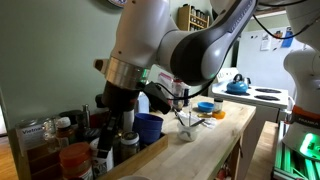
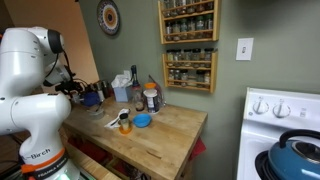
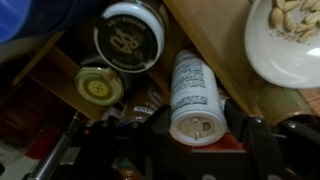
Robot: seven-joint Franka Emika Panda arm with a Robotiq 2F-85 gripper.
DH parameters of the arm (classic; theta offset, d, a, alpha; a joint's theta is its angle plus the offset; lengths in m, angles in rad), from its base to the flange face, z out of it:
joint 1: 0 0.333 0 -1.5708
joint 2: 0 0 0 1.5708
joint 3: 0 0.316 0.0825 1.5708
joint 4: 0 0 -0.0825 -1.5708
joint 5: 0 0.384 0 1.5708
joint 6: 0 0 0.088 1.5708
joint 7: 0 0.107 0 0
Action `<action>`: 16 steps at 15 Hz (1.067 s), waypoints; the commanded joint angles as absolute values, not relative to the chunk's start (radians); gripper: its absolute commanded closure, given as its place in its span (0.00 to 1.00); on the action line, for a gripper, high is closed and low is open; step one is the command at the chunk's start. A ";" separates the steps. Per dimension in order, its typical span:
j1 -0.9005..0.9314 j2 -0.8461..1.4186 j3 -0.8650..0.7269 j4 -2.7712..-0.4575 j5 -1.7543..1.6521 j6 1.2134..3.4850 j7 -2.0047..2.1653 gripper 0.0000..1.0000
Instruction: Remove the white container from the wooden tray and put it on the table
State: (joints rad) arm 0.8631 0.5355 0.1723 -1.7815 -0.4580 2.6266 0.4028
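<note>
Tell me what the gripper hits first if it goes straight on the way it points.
Most likely the white container: in the wrist view it sits dead ahead of the gripper, top end nearest. How close it is remains unclear.

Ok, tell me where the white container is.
Wrist view, centre: the white container shows just ahead of the gripper, right of the yellow-lidded jar.
</note>
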 commanded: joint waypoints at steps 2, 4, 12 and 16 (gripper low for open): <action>0.906 0.530 0.146 -1.765 -0.433 2.526 0.367 0.01; 0.916 0.516 0.141 -1.766 -0.446 2.504 0.373 0.00; 0.947 0.570 0.119 -1.702 -0.456 2.520 0.370 0.00; 0.954 0.586 0.113 -1.690 -0.451 2.512 0.359 0.30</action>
State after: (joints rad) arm 0.9317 0.5603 0.1306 -1.7214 -0.4595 2.5350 0.3834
